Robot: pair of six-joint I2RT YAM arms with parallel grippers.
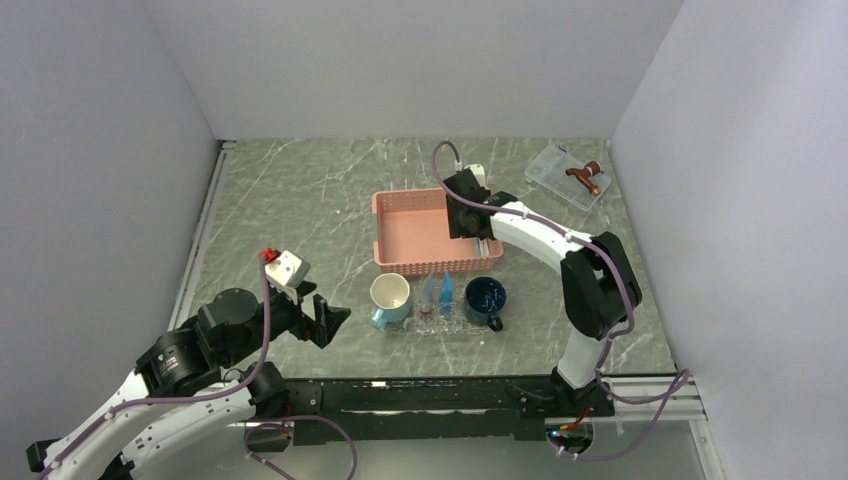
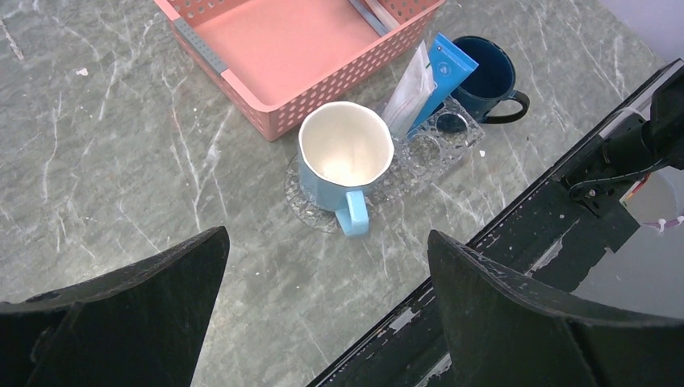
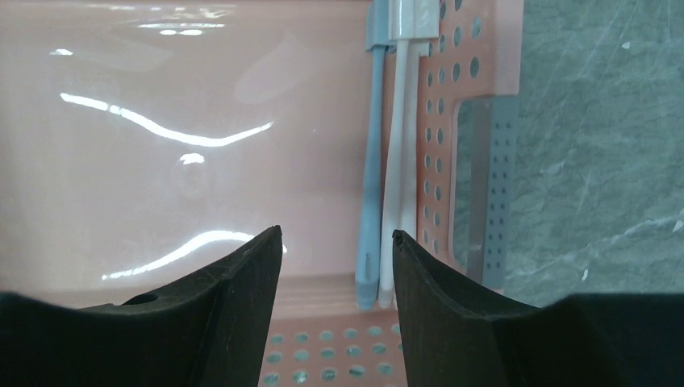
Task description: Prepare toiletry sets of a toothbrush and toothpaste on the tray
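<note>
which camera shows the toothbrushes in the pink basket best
The right wrist view: two toothbrushes lie side by side along the wall of the pink basket, close and sharp. The left wrist view catches only their ends at the frame's top edge; the top view hides them mostly under the right arm.

basket (image 1: 410,267) behind tray (image 1: 454,323) | toothbrushes (image 3: 394,161) in basket, along right wall | toothpaste (image 1: 446,292) on tray, right of mug (image 1: 390,297)
</note>
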